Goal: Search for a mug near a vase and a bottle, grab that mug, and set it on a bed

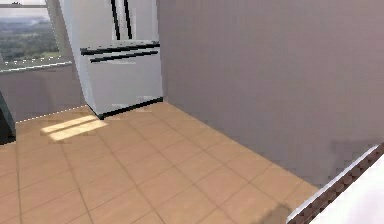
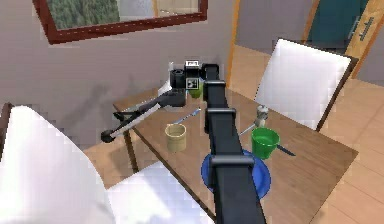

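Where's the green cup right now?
In the arm side view, right of middle: the green cup stands on the wooden table, just right of the arm, above the blue plate.

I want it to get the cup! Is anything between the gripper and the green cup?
The robot's own dark square arm bar does. The gripper points off the bar's left side in the arm side view; the round green cup stands on the brown wooden table right of the bar.
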You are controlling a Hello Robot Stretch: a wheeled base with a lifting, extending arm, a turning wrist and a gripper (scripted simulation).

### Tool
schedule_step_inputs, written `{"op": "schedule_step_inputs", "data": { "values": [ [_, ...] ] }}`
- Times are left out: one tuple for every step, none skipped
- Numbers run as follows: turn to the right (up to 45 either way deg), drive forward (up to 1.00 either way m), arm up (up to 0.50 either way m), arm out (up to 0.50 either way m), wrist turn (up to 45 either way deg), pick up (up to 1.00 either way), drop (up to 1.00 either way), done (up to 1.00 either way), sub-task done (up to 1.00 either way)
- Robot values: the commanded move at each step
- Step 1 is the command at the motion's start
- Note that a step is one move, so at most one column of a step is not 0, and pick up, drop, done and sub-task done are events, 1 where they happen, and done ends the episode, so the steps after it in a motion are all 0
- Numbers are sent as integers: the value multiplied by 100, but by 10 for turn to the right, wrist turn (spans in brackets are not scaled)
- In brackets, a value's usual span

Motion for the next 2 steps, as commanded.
{"op": "schedule_step_inputs", "data": {
  "values": [
    [0,0,0,0,450,0,0,0,0],
    [0,0,0,0,300,0,0,0,0]
  ]
}}
